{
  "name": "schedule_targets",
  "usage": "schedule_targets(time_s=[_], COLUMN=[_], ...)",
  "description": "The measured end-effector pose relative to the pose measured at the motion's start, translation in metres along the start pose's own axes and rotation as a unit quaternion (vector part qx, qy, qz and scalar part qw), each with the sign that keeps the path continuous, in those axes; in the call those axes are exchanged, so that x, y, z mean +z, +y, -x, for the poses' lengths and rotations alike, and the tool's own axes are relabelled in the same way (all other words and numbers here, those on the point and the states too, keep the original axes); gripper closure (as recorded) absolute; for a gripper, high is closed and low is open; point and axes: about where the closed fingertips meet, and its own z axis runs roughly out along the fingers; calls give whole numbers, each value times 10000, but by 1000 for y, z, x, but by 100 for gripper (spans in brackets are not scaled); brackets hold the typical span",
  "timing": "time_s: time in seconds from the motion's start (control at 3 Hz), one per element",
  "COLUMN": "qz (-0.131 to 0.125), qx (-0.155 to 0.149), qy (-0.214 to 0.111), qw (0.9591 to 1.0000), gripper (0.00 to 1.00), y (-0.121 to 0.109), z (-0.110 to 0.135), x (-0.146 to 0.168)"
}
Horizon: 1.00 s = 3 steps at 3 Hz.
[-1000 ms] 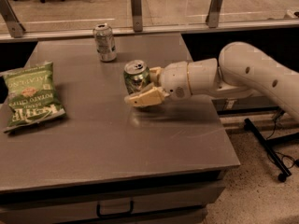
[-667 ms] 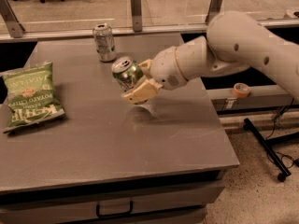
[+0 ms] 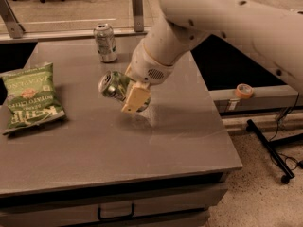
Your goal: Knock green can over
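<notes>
Tipped much further than a moment ago, the green can (image 3: 112, 85) now leans hard over with its silver top turned to the left, and your arm (image 3: 227, 18) has swung up so that it reaches down from the upper right.

Nearest you, a black drawer handle (image 3: 116, 213) sits under the front edge of the grey table (image 3: 94, 155). Further in, at the left edge, a green jalapeño potato chip bag (image 3: 31, 98) lies flat, well apart from the can.

At mid-table your gripper (image 3: 125, 91) is pinching the green can: one tan finger (image 3: 135, 98) is pressed across the lower part of its body, and the other finger is hidden behind it. The can's bottom end pokes out past that finger, but you cannot tell whether it touches the tabletop. A faint reflection shows on the surface just below it.

Beyond, near the far edge, a paler silver-white can (image 3: 105, 42) stands upright, apart from the gripper. Off to the right, a tape roll (image 3: 244, 91) rests on a ledge beside the table.
</notes>
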Motion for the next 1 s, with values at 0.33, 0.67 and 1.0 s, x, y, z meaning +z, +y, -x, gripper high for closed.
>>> schedule_targets(time_s=[0.33, 0.67, 1.0], qz=[257, 204, 70], qx=[-456, -828, -1024], qy=[1045, 1924, 2540], qw=[9931, 9776, 9617], gripper=[100, 100, 83], y=[9, 5, -4], z=[-12, -29, -45], x=[16, 15, 7])
